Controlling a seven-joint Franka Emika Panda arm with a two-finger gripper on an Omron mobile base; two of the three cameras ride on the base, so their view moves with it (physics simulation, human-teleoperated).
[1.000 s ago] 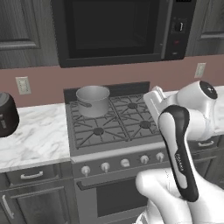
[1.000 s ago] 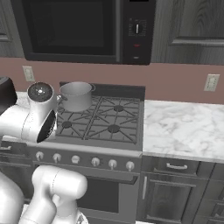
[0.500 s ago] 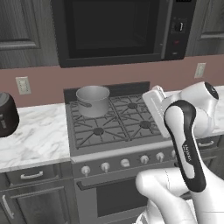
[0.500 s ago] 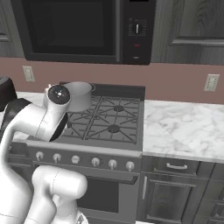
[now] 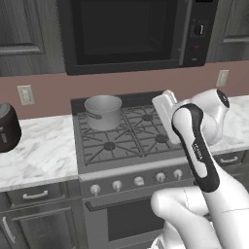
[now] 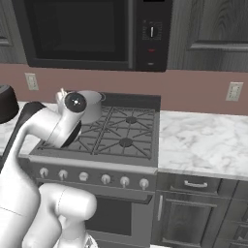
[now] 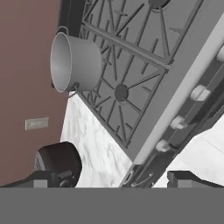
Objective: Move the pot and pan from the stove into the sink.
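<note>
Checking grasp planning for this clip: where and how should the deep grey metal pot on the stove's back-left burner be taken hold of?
Probably by the rim of the deep grey brushed-metal pot, from straight above, one of the fingers inside the wall and one outside. It stands upright and open-topped on the dark-grated gas stove, and its short side handle looks too stubby for a sure hold.

A black microwave fills the upper middle of the left base view, with dark cabinets on both sides. At the left edge a dark round appliance stands on the white marble tabletop, below a wall outlet on the brown wall. In the right base view, another outlet is at the right, above the tabletop.
</note>
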